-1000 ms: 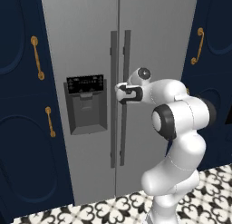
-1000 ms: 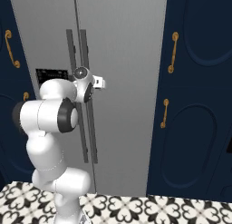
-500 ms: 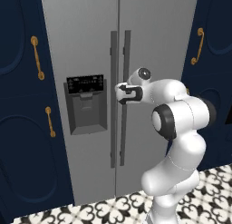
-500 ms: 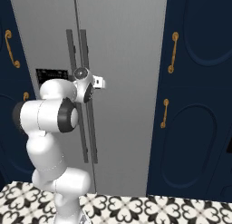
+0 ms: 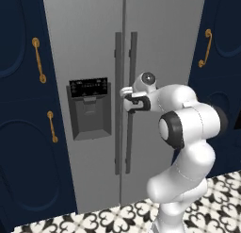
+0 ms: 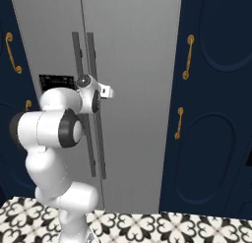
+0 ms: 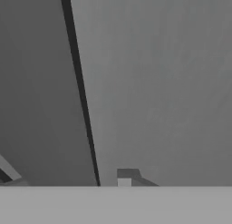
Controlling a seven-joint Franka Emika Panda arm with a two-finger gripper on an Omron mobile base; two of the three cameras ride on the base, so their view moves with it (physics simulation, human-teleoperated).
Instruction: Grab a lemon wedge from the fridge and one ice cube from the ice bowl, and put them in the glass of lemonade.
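- The gripper (image 5: 129,102) sits at the centre of the left base view, pressed against the right-hand door handle (image 5: 131,57) of the fridge (image 5: 89,38); its jaws look closed in around the dark bar, though the fingers are mostly hidden by the hand, so a firm hold is a judgement, not something plainly seen
- In the right base view the hand (image 6: 102,91) lies left of centre against the same pair of bars (image 6: 91,50)
- The hand view looks flat onto grey steel, with the dark seam (image 7: 79,82) between the doors running down left of centre
- Risk: a shallow or off-centre bite could slip off the bar once the arm pulls
- Risk: the two handles stand just beside each other, so a finger may wedge between them or catch the left one
- Risk: the door swings in an arc; a straight pull would strain the grip
- The lemon wedge is presumably behind the shut doors
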